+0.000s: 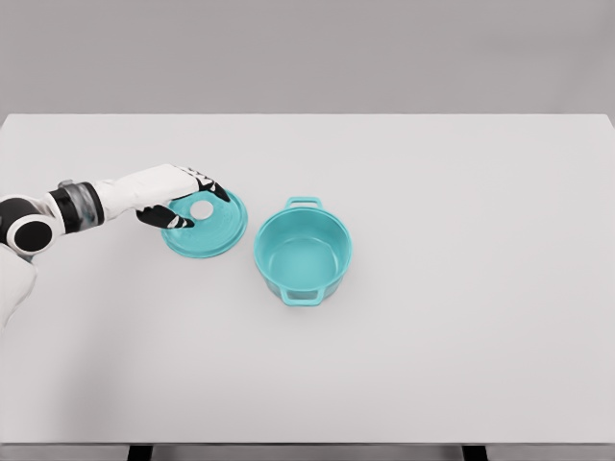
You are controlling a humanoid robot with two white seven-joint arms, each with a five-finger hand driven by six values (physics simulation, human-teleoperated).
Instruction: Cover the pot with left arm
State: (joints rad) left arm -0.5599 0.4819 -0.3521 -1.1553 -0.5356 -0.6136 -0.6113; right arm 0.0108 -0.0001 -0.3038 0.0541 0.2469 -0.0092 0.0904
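The left hand [183, 197] is reaching over the lid [205, 224], fingers curling round its white knob but seemingly not gripping yet (hard to tell). The lid is lying flat on the table [461, 192], just beside the open pot [303, 252]. Next it needs a firm pinch, then lifting across.

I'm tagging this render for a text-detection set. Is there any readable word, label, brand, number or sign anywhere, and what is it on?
None: no readable text appears in the head view.
The teal pot shows plain walls and handles, no marking.
The teal lid is plain, with only a white knob at its centre.
The left hand at the lid and its white arm carry no lettering.
The white table is blank.
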